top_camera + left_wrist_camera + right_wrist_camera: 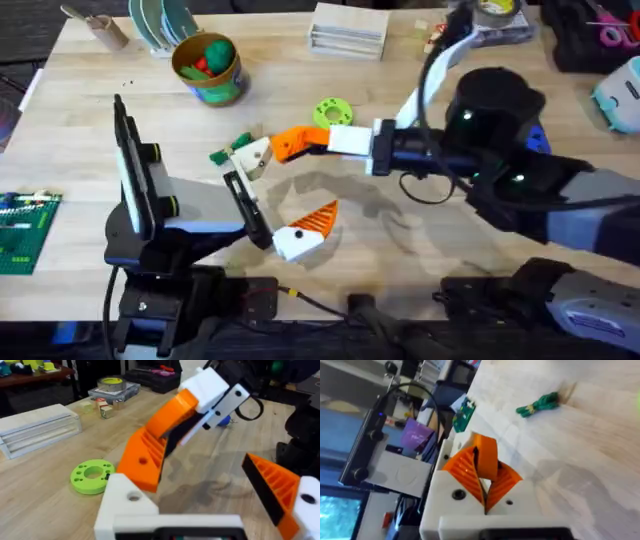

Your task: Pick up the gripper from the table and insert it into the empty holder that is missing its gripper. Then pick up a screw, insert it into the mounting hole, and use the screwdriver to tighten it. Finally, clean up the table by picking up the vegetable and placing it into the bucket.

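Bucket [209, 72]: stands well beyond the left fingers, out past the bare jaw, with toy food inside.

Left gripper [283, 190]: fingers released and spread wide. One jaw is the empty holder [125, 502], a bare white block with its mounting hole facing up. The opposite jaw carries an orange ribbed pad [274, 489].

Vegetable [222, 153]: lies flat on the table [420, 240], just outside the empty holder, on the side away from the padded jaw. In the right wrist view it lies ahead of the right fingertips, apart from them.

The gripper [487, 452]: an orange wedge off the table, pinched between the right fingers' two ribbed pads and sticking out past their tips. In the left wrist view its free end hangs right at the empty holder's upper face, tilted. Whether the two touch cannot be told.

Right gripper [288, 147]: clenched on the wedge. It reaches across the middle, its tips pointing at the bare jaw of the left gripper, above the gap between the left fingers.

Lime-green ring [332, 110]: flat on the table just beside the right fingers, on their far side, apart from them.
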`<control>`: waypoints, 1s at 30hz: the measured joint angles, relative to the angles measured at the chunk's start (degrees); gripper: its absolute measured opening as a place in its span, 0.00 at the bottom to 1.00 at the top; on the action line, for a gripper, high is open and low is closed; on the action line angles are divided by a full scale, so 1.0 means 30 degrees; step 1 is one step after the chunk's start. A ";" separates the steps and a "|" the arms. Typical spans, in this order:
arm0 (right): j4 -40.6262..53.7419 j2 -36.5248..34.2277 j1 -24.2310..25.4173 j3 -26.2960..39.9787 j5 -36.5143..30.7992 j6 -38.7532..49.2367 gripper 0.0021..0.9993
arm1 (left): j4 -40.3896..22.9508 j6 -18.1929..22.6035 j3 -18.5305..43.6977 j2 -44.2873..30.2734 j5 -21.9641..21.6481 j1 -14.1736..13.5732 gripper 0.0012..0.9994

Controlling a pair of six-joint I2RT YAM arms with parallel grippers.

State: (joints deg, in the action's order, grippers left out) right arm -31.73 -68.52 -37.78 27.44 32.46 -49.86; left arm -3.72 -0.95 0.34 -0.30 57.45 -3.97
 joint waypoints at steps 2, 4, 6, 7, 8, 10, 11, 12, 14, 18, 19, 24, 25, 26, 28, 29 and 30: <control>-0.0816 -0.0500 -0.0258 -0.0020 0.0268 -0.0378 0.01 | 0.0019 0.0013 0.0000 0.0000 -0.0007 0.0000 0.99; -0.1445 -0.0948 -0.0314 -0.0051 0.0515 -0.0766 0.01 | 0.0014 0.0007 -0.0007 0.0000 -0.0053 0.0032 0.99; -0.1957 -0.1290 -0.0307 -0.0080 0.0686 -0.0976 0.01 | 0.0006 0.0007 -0.0007 0.0000 -0.0138 0.0073 0.99; -0.2110 -0.1416 -0.0307 -0.0082 0.0775 -0.1049 0.01 | 0.0006 0.0000 -0.0007 0.0000 -0.0169 0.0097 0.99; -0.2236 -0.1532 -0.0295 -0.0087 0.0846 -0.1158 0.01 | 0.0002 0.0000 -0.0007 0.0000 -0.0223 0.0121 0.99; -0.2325 -0.1665 -0.0271 -0.0087 0.1002 -0.1261 0.01 | -0.0032 -0.0015 -0.0007 0.0000 -0.0240 0.0124 0.99; -0.2401 -0.1715 -0.0261 -0.0087 0.1080 -0.1317 0.01 | -0.0059 -0.0031 -0.0007 0.0000 -0.0243 0.0124 0.99; -0.2554 -0.1787 -0.0256 -0.0087 0.1158 -0.1327 0.01 | -0.0055 -0.0044 -0.0007 0.0000 -0.0278 0.0124 0.99; -0.2732 -0.1919 -0.0229 -0.0095 0.1514 -0.1393 0.01 | -0.0052 -0.0051 -0.0007 0.0000 -0.0379 0.0124 0.99; -0.2740 -0.1919 -0.0198 -0.0095 0.1938 -0.1393 0.01 | -0.0045 -0.0051 -0.0007 0.0000 -0.0372 0.0124 0.99; -0.2739 -0.1917 -0.0183 -0.0095 0.2033 -0.1393 0.01 | -0.0045 -0.0051 -0.0007 -0.0007 -0.0370 0.0124 0.99; -0.2732 -0.1914 0.0051 -0.0095 0.2497 -0.1400 0.01 | -0.0030 -0.0049 -0.0007 0.0000 -0.0222 0.0124 0.99; -0.2718 -0.1919 0.0168 -0.0095 0.2663 -0.1400 0.01 | -0.0030 -0.0044 -0.0007 0.0000 -0.0152 0.0124 0.99; -0.2676 -0.1914 0.0271 -0.0095 0.2836 -0.1405 0.01 | -0.0037 -0.0044 -0.0007 -0.0002 -0.0083 0.0124 0.99; -0.2443 -0.1919 0.0557 -0.0095 0.3340 -0.1407 0.01 | -0.0081 -0.0051 -0.0007 0.0000 -0.0028 0.0124 0.99; -0.2351 -0.1919 0.0681 -0.0095 0.3697 -0.1400 0.01 | -0.0134 -0.0051 -0.0007 0.0000 -0.0029 0.0124 0.99; -0.2276 -0.1915 0.0750 -0.0095 0.3994 -0.1397 0.01 | -0.0169 -0.0051 -0.0007 -0.0003 -0.0029 0.0124 0.99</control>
State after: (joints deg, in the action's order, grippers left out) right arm -38.55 -74.27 -35.53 27.16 44.44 -54.05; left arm -4.23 -1.10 0.32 -0.30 57.36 -3.60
